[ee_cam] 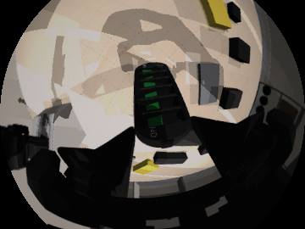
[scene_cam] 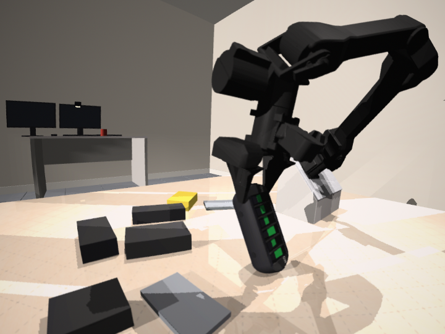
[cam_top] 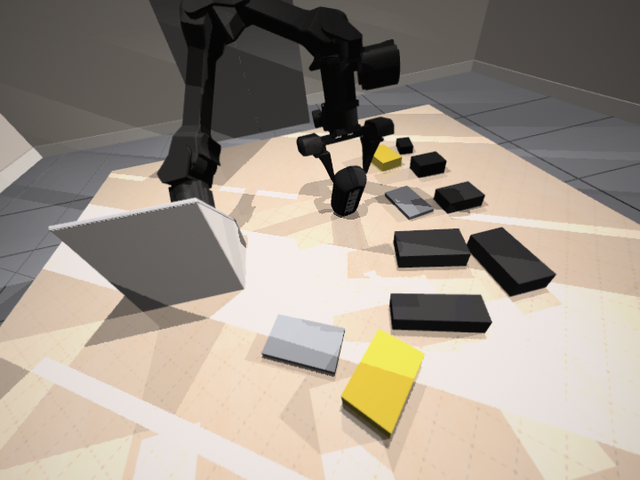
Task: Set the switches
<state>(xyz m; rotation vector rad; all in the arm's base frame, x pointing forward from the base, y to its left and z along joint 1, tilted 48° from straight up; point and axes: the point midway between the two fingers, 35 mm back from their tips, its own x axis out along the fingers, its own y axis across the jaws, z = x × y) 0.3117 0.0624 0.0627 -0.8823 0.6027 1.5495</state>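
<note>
The dark grey controller unit [cam_top: 347,191] [scene_cam: 256,233] [ee_cam: 174,123] stands steeply tilted on end, its lower end at or just above the bench. My gripper [cam_top: 349,174] [scene_cam: 256,192] [ee_cam: 163,125] is shut on its upper end, a finger on each side. The switch face is turned toward the exterior camera and shows in the wrist view. Green shows along the whole switch row in the exterior view, in wider and narrower patches. In the top view the underside shows a pale printed row, too small to read surely.
Black blocks [cam_top: 431,248] [cam_top: 439,312] [cam_top: 510,260] [scene_cam: 157,240] lie beside the unit. A grey plate [cam_top: 408,201] [scene_cam: 185,305] [ee_cam: 208,84] is near it. Farther off are a pale plate [cam_top: 305,343], yellow blocks [cam_top: 385,382] [cam_top: 387,157] and a grey wedge-shaped box [cam_top: 170,258] by the arm's base.
</note>
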